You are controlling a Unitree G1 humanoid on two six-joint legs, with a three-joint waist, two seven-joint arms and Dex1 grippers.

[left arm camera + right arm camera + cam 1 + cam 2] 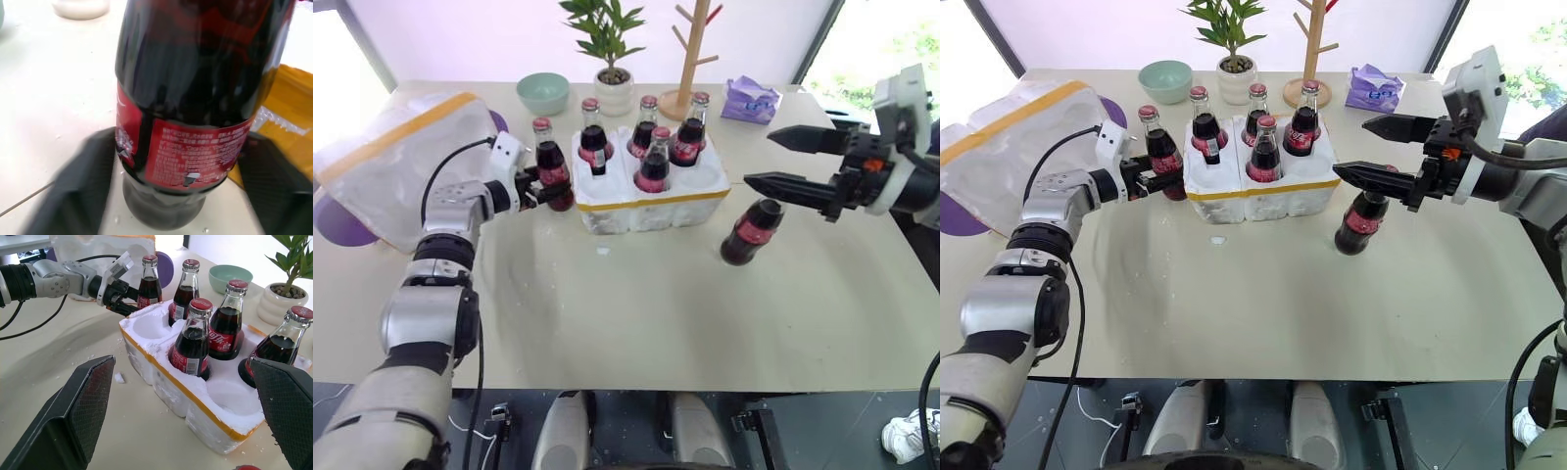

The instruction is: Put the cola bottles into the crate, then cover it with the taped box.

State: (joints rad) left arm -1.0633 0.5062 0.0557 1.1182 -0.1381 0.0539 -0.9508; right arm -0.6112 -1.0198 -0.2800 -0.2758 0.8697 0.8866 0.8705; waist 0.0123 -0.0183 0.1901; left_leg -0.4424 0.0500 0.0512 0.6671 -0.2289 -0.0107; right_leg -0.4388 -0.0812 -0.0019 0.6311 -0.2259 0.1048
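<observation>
Cola bottle (750,233) standing cap-up, four bottles (653,160) upright in crate (651,201)

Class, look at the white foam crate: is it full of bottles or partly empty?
Partly empty. The crate holds four cola bottles; two wells stand bare. Two more bottles stand on the table outside it.

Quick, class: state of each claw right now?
Left claw: fingers either side of a cola bottle standing beside the crate; a firm grip cannot be told.
Right claw: open, holding nothing.
</observation>
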